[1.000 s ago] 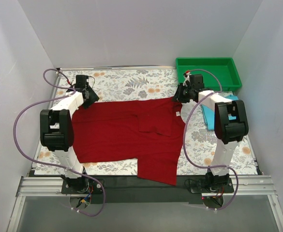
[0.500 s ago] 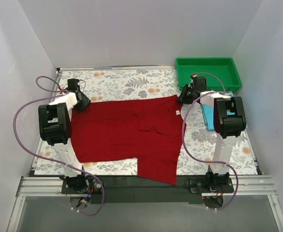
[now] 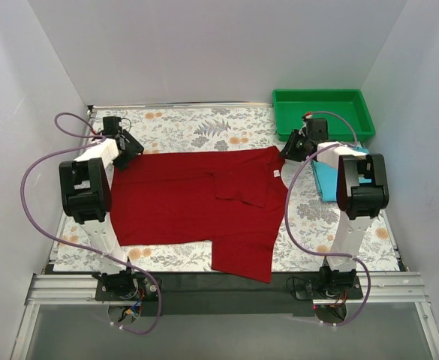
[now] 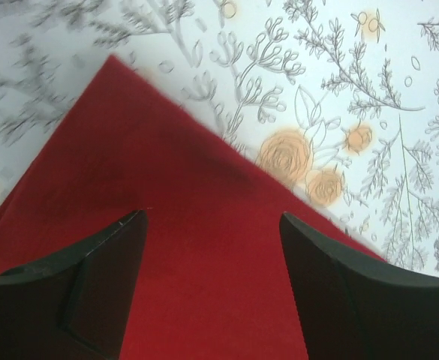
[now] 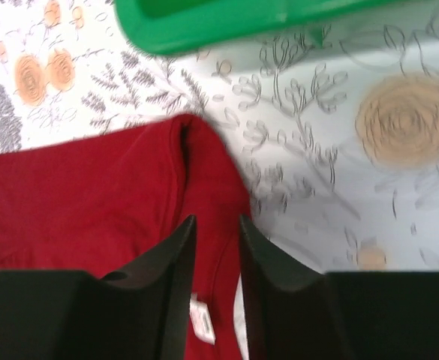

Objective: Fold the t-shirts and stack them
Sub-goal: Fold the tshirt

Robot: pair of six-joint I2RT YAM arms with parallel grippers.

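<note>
Looking from above: red shirt is lying spread on the table, w/ the folded blue shirt sitting to its right by the right arm. Left gripper & right gripper are hovering at its far corners.

Left wrist cam: jaws are standing wide apart over the corner, gripping nothing.

Right wrist cam: jaws are showing only a narrow slit over the shoulder edge near the tray; can't tell if cloth's pinched.

Prob. the spreading step; next move is calling for pinching an edge & folding it over.
</note>
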